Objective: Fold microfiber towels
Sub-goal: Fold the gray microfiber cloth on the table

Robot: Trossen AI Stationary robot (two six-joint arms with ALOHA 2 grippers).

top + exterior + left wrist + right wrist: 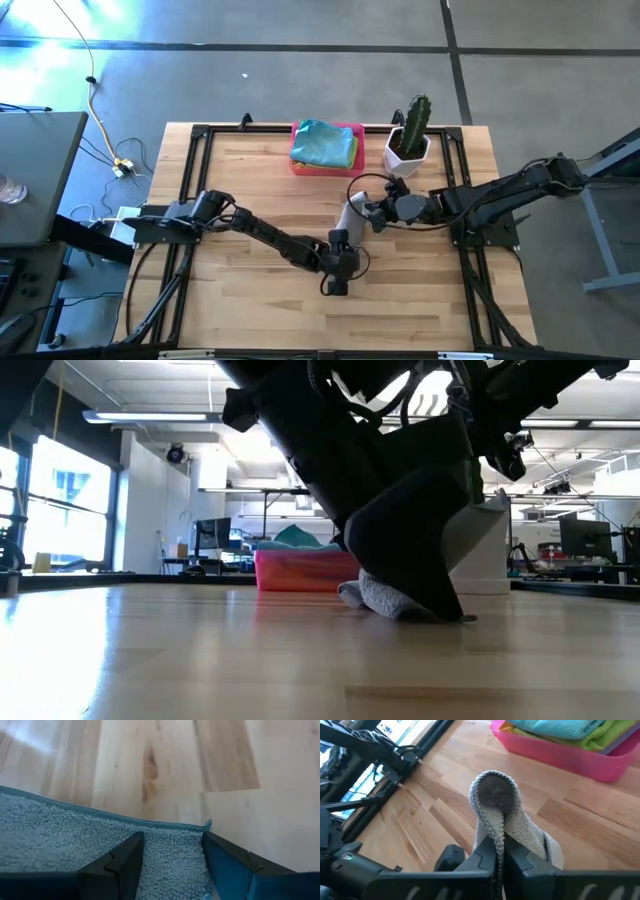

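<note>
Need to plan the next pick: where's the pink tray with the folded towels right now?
In the high view the pink tray sits at the table's far edge, near the middle, just left of the potted cactus, holding teal and green towels.

Open left hand (172, 865) over towel (55, 840)

Two dark arms, matte black jointed links, on black frame rails at table edges. Left arm (250, 228): chunky rounded joints, boxy base at nine o'clock. Right arm (500, 195): thin black cable looping off wrist, base at three o'clock. Left gripper (172, 865) fingers flat, angular, black. Right gripper (498, 862) fingers blocky, dark.
</note>
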